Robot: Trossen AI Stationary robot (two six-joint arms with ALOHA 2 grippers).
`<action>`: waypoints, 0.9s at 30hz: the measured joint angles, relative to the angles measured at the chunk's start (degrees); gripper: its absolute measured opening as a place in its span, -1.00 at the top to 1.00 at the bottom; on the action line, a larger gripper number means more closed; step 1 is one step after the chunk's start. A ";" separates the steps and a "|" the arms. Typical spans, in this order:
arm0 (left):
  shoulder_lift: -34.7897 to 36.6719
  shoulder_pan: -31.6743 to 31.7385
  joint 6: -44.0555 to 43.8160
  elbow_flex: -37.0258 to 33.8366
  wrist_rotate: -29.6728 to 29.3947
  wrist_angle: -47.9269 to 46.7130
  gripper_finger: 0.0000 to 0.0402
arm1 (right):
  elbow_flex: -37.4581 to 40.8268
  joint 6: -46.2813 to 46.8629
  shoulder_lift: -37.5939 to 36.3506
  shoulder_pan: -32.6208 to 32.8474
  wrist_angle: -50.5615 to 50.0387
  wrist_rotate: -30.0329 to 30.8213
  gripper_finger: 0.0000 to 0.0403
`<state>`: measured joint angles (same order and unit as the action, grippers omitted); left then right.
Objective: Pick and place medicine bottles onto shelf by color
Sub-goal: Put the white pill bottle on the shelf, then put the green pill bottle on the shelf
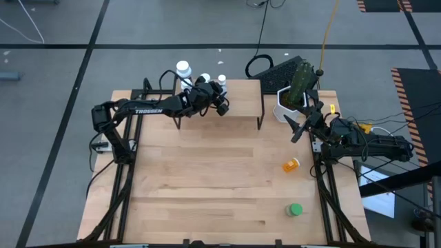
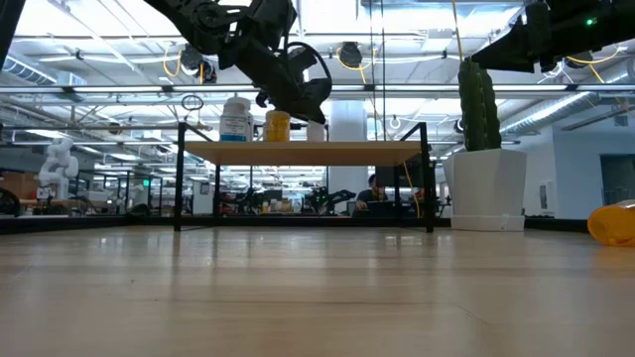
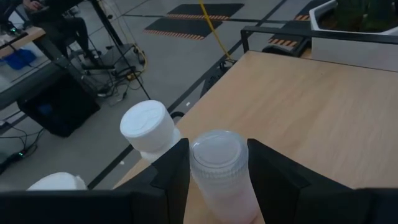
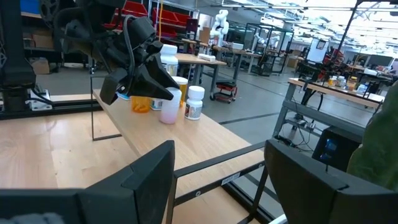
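Observation:
The shelf (image 1: 234, 103) stands at the table's far middle. My left gripper (image 3: 217, 149) reaches over its middle and is shut on a pale medicine bottle (image 3: 217, 168) with a clear cap. Beside it stand white bottles (image 3: 149, 130) (image 4: 194, 102), orange ones (image 4: 180, 84) and a larger white one with a blue label (image 2: 236, 119). An orange bottle (image 1: 292, 164) and a green one (image 1: 295, 209) lie on the table's right side. My right gripper (image 4: 217, 155) hangs open over the right edge (image 1: 298, 127), touching nothing. My left gripper pinches the pale bottle's upper part, at and just under the cap (image 3: 196, 168), between its two fingers. The fingers slant down at it from the table's left. The bottle stays upright, and in the right wrist view its bottom (image 4: 168, 120) seems to rest on the shelf.
A white pot with a cactus (image 1: 293, 96) stands just right of the shelf. Black shelf legs (image 1: 260, 110) rise at the shelf's corners. Bare wood (image 1: 207, 179) lies between the shelf and the near edge.

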<state>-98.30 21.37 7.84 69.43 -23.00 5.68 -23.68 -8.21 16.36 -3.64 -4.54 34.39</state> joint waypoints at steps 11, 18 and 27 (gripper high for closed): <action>0.00 -0.05 0.43 0.16 -3.27 -0.10 -0.26 | 0.00 -0.03 0.00 0.00 0.00 0.00 -0.20; 0.00 -2.53 6.70 3.88 -4.07 -0.06 -0.44 | 0.00 -0.94 0.00 -0.01 0.70 -0.05 -0.20; 0.00 -11.03 9.69 11.87 -1.68 -6.31 -0.40 | 0.02 0.80 3.98 -0.02 3.36 -8.13 -0.20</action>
<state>-98.30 10.33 17.53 81.30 -24.69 -0.63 -23.66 -7.41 20.34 -3.66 -1.17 26.27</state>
